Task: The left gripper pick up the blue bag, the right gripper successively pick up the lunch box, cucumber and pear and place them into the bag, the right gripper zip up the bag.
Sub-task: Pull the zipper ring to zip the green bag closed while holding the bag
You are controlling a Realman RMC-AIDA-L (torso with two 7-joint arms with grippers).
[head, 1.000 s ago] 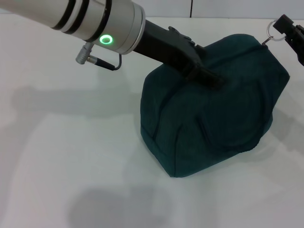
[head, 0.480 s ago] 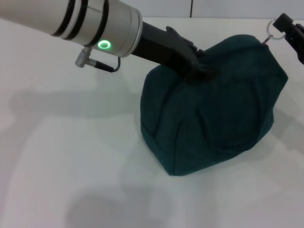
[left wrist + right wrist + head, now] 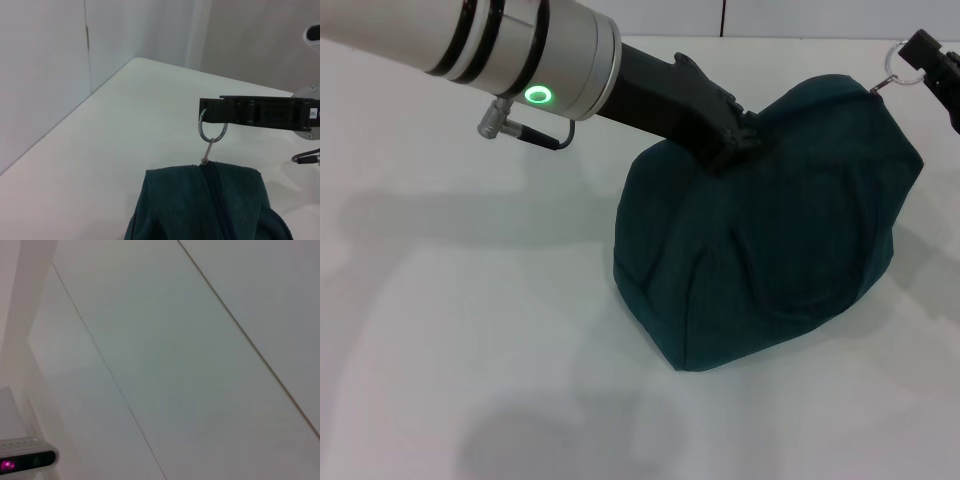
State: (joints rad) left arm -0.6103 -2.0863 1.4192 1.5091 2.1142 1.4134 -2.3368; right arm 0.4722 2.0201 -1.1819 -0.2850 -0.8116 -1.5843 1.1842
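Note:
The blue bag [image 3: 770, 240] sits on the white table, bulging, with its zipper closed along the top [image 3: 216, 200]. My left gripper [image 3: 738, 140], on the arm with the silver cylinder, rests against the bag's upper left side. My right gripper [image 3: 925, 58] is at the bag's far right top corner, shut on the ring zipper pull [image 3: 894, 62]. In the left wrist view the ring [image 3: 212, 131] hangs from the right gripper [image 3: 205, 111], with the pull's link taut up from the bag [image 3: 165, 210]. The lunch box, cucumber and pear are out of view.
White table [image 3: 460, 330] stretches left of and in front of the bag. A wall [image 3: 45, 65] rises beyond the table's far edge. The right wrist view shows only pale panels [image 3: 190, 350] and a small device with a magenta light [image 3: 25, 460].
The left claw has been closing on the bag's top. The fabric there has sunk a little. The right gripper and the ring have stayed in place.

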